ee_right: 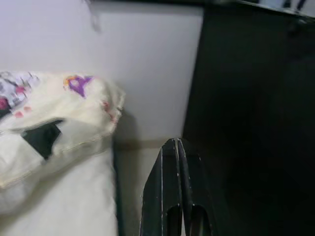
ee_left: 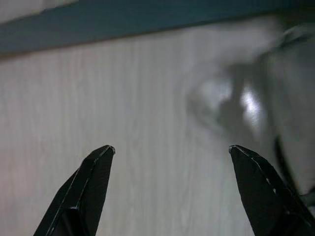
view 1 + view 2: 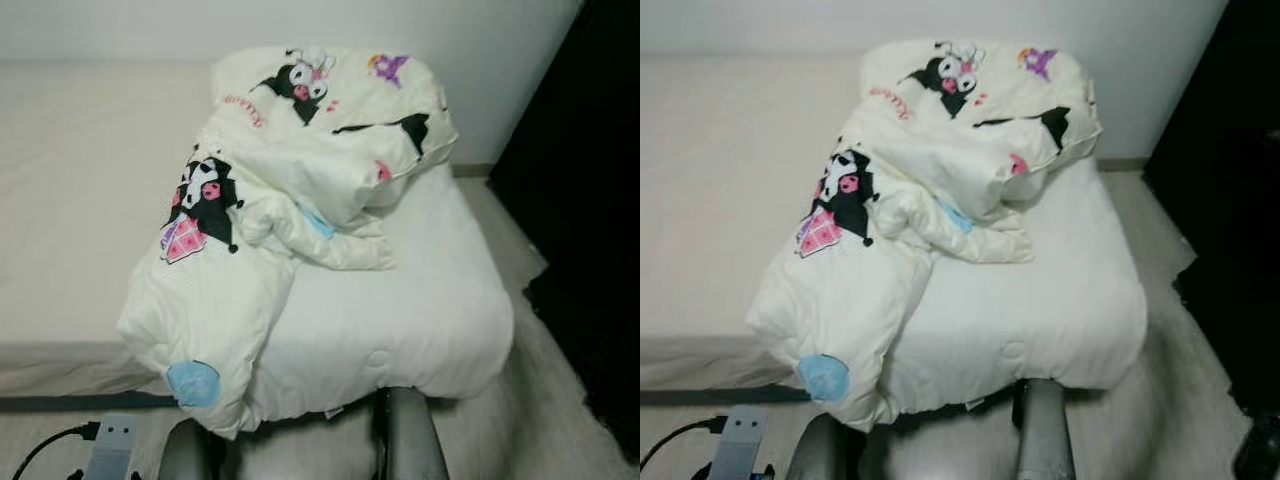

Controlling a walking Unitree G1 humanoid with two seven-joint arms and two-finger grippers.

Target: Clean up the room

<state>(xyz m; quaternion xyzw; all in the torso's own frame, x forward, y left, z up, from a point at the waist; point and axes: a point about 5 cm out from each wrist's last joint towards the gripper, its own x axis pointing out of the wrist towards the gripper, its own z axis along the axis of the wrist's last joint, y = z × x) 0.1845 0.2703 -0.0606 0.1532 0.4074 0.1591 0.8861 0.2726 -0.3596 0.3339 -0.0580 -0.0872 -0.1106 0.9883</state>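
Note:
A cream duvet (image 3: 290, 180) printed with black cartoon figures lies crumpled on the white mattress (image 3: 430, 310). One corner of it hangs over the bed's near edge. Two grey posts show at the bottom of the eye views, low in front of the bed. In the left wrist view my left gripper (image 2: 172, 150) is open over pale wooden floor, with nothing between its fingers. My right gripper (image 1: 177, 143) is shut and empty. It points at the wall between the duvet (image 1: 54, 128) and a dark surface.
A second, beige bed surface (image 3: 70, 200) adjoins on the left. A black wardrobe or curtain (image 3: 590, 200) stands to the right, across a narrow strip of floor (image 3: 530, 400). A grey box with a black cable (image 3: 108, 440) at the lower left is my left wrist camera.

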